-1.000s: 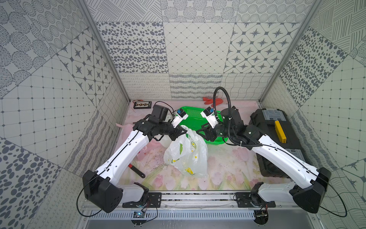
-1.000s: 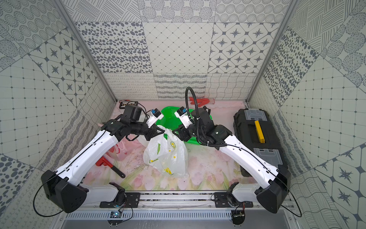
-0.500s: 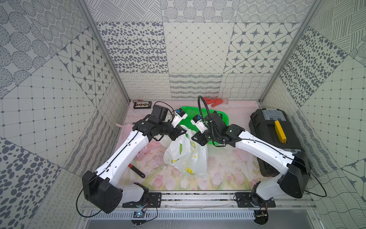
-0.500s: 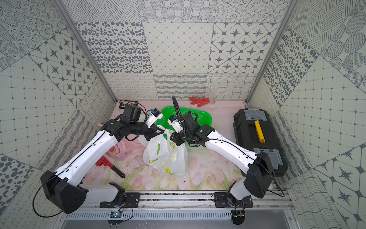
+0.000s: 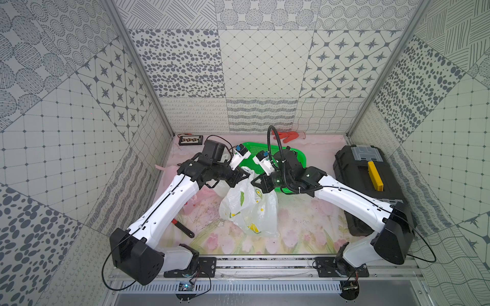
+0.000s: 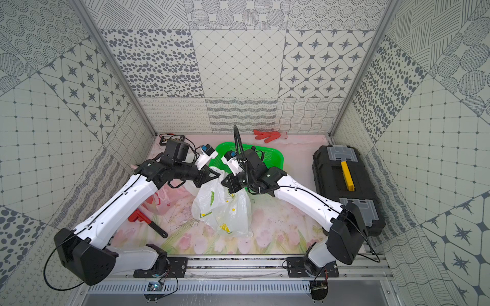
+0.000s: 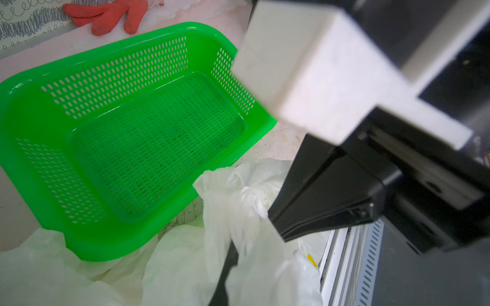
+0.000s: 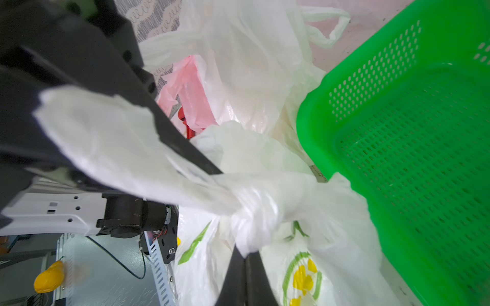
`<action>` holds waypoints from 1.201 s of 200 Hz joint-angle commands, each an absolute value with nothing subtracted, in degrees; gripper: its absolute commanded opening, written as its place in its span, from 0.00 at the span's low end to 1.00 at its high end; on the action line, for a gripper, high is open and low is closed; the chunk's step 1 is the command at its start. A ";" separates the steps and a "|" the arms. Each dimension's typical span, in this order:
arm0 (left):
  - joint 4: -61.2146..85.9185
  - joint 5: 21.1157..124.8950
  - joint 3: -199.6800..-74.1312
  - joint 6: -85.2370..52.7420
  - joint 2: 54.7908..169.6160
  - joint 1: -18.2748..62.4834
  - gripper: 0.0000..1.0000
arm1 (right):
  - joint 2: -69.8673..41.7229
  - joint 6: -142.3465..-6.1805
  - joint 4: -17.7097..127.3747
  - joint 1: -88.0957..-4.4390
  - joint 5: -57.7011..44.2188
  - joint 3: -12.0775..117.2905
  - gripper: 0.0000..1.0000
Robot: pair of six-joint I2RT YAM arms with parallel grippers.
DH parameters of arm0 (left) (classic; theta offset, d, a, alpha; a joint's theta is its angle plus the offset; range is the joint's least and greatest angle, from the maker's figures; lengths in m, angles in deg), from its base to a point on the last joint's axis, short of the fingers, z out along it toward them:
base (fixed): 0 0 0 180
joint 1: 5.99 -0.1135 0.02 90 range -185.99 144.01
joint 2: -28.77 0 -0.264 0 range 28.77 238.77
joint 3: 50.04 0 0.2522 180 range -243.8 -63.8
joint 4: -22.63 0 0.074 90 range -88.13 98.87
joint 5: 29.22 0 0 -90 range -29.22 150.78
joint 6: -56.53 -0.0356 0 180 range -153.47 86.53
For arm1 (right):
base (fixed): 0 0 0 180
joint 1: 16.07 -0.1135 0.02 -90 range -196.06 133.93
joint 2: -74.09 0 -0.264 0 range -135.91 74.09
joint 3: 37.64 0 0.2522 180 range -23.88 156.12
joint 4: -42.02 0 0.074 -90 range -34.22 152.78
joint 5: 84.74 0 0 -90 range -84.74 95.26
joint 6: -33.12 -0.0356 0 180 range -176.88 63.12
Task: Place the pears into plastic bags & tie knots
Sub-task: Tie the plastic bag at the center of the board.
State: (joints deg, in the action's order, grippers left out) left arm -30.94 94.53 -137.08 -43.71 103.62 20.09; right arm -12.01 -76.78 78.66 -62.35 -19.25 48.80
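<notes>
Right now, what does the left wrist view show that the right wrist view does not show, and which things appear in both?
Only the left wrist view shows the red glove by the back wall and the whole empty floor of the green basket. Only the right wrist view shows the pink bag and the green leaf prints on the lemon-print bag. Both show part of the basket, and the left gripper and right gripper shut on that bag's bunched top.
</notes>
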 commanded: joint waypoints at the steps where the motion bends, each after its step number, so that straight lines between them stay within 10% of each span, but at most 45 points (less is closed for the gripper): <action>1: -32.16 97.34 -137.13 -43.34 103.49 20.01 0.12 | -14.15 -82.62 68.26 -62.47 -23.44 46.84 0.01; 55: -33.41 96.28 -138.12 -44.04 108.87 19.29 0.32 | -16.30 -84.15 60.90 -62.22 -26.39 44.49 0.00; 103: -31.08 93.94 -138.25 -42.88 109.99 19.23 0.11 | -14.14 -83.35 59.68 -61.63 -27.37 42.06 0.07; 185: -25.79 95.90 -131.85 -47.94 101.05 19.28 0.00 | -7.98 -53.44 92.44 -56.01 -19.10 51.53 0.67; 240: -25.50 97.60 -131.92 -46.96 100.43 19.51 0.00 | -14.63 -45.26 88.26 -56.80 -25.52 55.48 0.84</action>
